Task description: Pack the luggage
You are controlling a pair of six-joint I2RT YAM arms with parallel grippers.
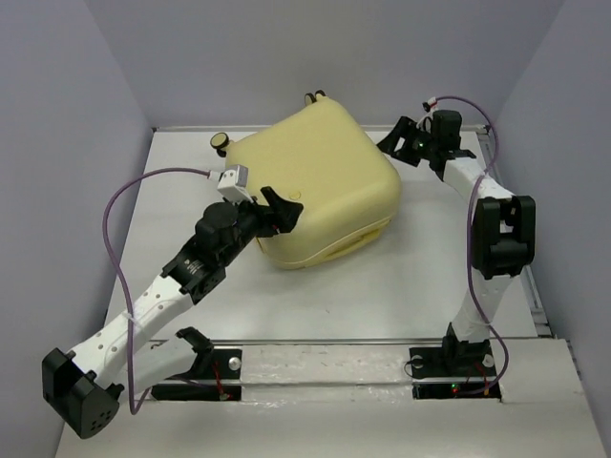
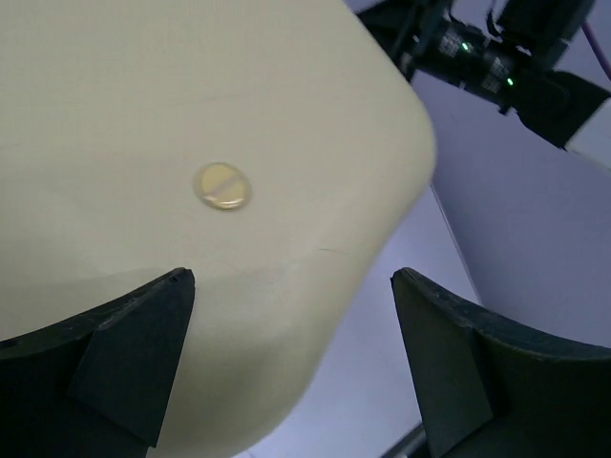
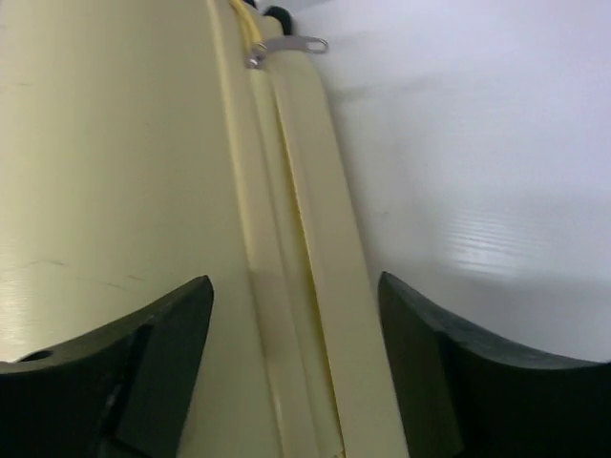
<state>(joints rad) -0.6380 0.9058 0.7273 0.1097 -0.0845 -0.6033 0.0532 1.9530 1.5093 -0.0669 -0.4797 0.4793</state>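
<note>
The luggage (image 1: 320, 186) is seen closed, its zip seam (image 3: 291, 191) running straight ahead between the spread jaws of the right gripper (image 3: 296, 281). The left gripper (image 2: 291, 277), likewise spread, is held over the shell's corner, the emblem (image 2: 221, 185) just ahead.

colours: plain pale yellow hard-shell suitcase (image 1: 320, 181) with a glossy pale-gold round emblem (image 2: 221, 185) and a cream-and-black caster wheel (image 1: 220, 141); silver metal zipper pull (image 3: 286, 46); matte black left gripper (image 2: 291, 277); thin purple cable (image 1: 107, 234); plain white tabletop (image 1: 420, 277).
</note>
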